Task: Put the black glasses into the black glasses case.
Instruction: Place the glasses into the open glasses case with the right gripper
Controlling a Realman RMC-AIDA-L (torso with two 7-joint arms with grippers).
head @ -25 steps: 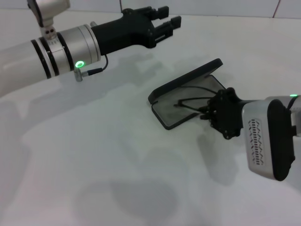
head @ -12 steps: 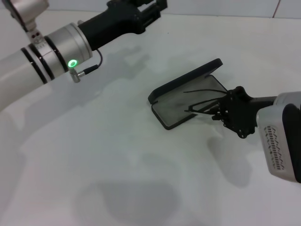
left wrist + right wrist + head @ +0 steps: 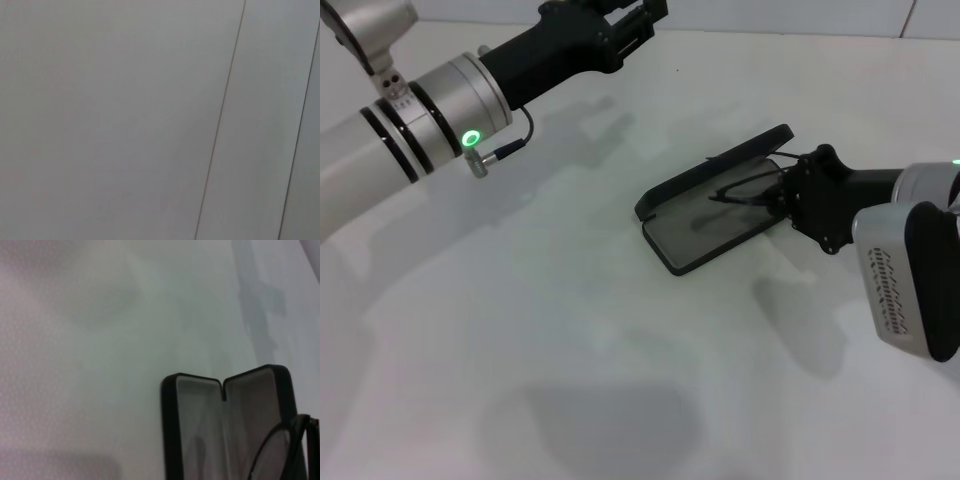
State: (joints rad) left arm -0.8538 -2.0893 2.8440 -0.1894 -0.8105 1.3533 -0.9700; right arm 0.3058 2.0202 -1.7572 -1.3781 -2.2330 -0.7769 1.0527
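Presently, the right gripper (image 3: pixel 782 196) is positioned at the near right end of the black glasses case (image 3: pixel 715 200), which lies open on the white table (image 3: pixel 570 330). The black glasses (image 3: pixel 745 188) are clamped in the fingers of this gripper and are held just ahead of it, over the open case; whether the frame touches the grey lining cannot be determined from the head view. The temple arms are seen extending away from the gripper across the case interior. The case lid is raised on the side beyond the gripper, and the shallow base tray lies on the side nearer the camera. In the right wrist view, the case (image 3: pixel 225 425) is shown with both grey-lined halves facing the camera, joined at the hinge notch, and one rounded lens of the glasses (image 3: pixel 280 452) is seen directly in front of the gripper, overlapping the nearer half of the case. The gripper's own fingers are not visible in that view. The left gripper (image 3: pixel 625 22) is held well apart from the case, raised above the far left part of the table; its fingers are seen partly open with nothing between them. Only a plain pale surface crossed by thin seam lines is shown in the left wrist view.
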